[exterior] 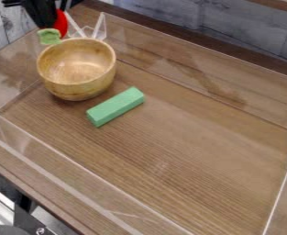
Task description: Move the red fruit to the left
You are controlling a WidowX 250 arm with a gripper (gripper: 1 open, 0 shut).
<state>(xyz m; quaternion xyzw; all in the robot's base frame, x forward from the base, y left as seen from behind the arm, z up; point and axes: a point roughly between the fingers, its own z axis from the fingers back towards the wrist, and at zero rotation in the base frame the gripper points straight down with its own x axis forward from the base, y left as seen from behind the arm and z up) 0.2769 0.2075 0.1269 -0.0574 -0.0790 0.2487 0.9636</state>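
The red fruit point(59, 24) is a small red strawberry with a light green cap point(49, 37), hanging at the top left of the camera view, just beyond the far left rim of the wooden bowl point(76, 68). My black gripper point(50, 18) is shut on the strawberry from above, pointing down. Most of the arm is cut off by the top edge of the picture.
A flat green rectangular block point(115, 106) lies on the wooden tabletop right of the bowl. A low clear plastic wall point(286, 179) runs round the work area. A grey wall stands at the back.
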